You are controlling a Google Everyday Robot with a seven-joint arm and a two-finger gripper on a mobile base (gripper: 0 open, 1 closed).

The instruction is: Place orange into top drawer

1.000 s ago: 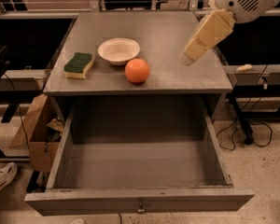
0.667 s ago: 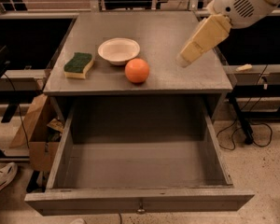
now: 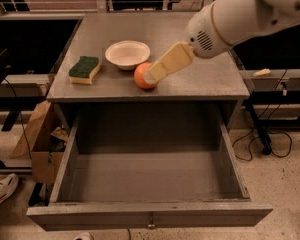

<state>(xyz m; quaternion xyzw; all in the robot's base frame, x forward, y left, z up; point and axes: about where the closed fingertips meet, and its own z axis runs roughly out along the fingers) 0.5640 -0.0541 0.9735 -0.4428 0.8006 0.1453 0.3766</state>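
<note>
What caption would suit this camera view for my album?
Robot gripper at the orange on the cabinet top, above the open top drawer.

**What sits where on and under the surface**

We see the surface [image 3: 205,79] filling the upper middle of the frame. On it, toward the left, lies the sponge [image 3: 85,69]. The bowl [image 3: 127,53] stands to its right and a little farther back. The orange [image 3: 140,80] rests just in front of the bowl, near the front edge.

The arm [image 3: 250,14] comes in from the upper right of the frame. Its tool [image 3: 152,76] is at the orange's right side and overlaps it in our view.

Below the surface, the top drawer [image 3: 65,164] stands pulled out toward the bottom of the frame, with its knob [image 3: 151,225] at the middle of the front panel. At the left of the frame, a box [image 3: 37,139] stands beside the drawer, and a shoe [image 3: 1,190] lies in the lower left corner.
</note>
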